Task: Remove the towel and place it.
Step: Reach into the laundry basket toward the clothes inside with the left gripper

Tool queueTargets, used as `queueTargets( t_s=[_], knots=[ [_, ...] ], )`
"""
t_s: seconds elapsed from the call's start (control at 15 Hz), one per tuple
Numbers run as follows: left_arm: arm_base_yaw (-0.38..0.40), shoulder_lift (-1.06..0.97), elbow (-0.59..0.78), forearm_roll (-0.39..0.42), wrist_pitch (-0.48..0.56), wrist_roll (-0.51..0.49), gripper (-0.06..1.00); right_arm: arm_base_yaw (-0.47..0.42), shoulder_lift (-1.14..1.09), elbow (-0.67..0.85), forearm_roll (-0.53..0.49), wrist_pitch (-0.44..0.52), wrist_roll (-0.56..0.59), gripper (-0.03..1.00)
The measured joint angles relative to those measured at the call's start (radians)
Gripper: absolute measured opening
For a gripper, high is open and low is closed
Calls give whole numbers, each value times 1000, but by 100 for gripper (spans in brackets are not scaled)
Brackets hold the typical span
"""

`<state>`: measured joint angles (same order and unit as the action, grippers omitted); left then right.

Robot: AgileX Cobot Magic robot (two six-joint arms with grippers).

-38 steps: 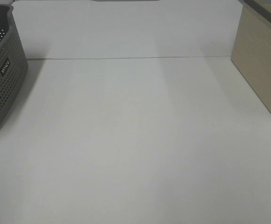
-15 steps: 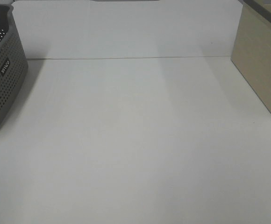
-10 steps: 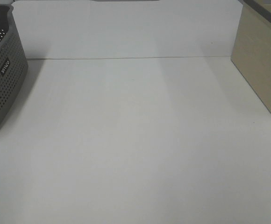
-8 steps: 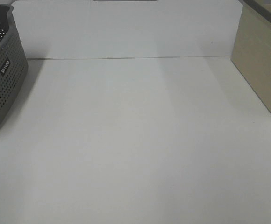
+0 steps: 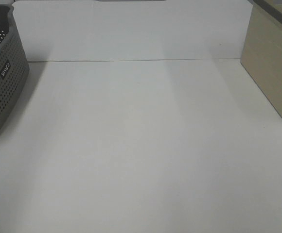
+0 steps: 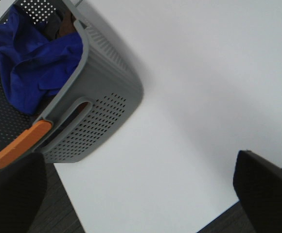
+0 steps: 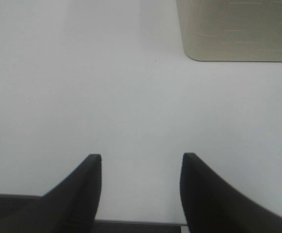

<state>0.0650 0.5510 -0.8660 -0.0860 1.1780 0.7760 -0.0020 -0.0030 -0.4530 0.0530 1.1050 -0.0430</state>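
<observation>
Nothing has shifted in the high view over the last couple of seconds and no arm shows in it, so removal looks not yet started: the towel (image 6: 26, 68) lies bunched inside the grey basket (image 6: 107, 87) at the left edge of the surface (image 5: 141, 145), untouched. Left jaws are spread fully wide and empty, above the basket's corner and the bare surface beside it; right jaws sit partly apart, empty, over bare surface with the beige box (image 7: 233, 29) ahead. Likely next is the left arm going down into the basket for the towel
</observation>
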Motion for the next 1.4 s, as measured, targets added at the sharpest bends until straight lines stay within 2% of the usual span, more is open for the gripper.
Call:
queueTargets(
  t_s=[0.07, 0.13, 0.47, 0.67, 0.8, 1.0, 1.4],
  knots=[
    [0, 185, -97, 86, 0, 25, 99, 0, 0, 0, 0, 0, 0, 51],
    [0, 284, -152, 118, -1, 48, 99, 0, 0, 0, 0, 0, 0, 51],
    [0, 677, -442, 193, -2, 150, 98, 0, 0, 0, 0, 0, 0, 51],
    [0, 874, -616, 294, -2, 173, 98, 0, 0, 0, 0, 0, 0, 51],
    [0, 994, -716, 378, -4, 228, 98, 0, 0, 0, 0, 0, 0, 51],
    [5, 1187, -809, 488, -9, 252, 98, 0, 0, 0, 0, 0, 0, 51],
    [129, 1422, -856, 507, -139, 304, 97, 0, 0, 0, 0, 0, 0, 51]
  ],
)
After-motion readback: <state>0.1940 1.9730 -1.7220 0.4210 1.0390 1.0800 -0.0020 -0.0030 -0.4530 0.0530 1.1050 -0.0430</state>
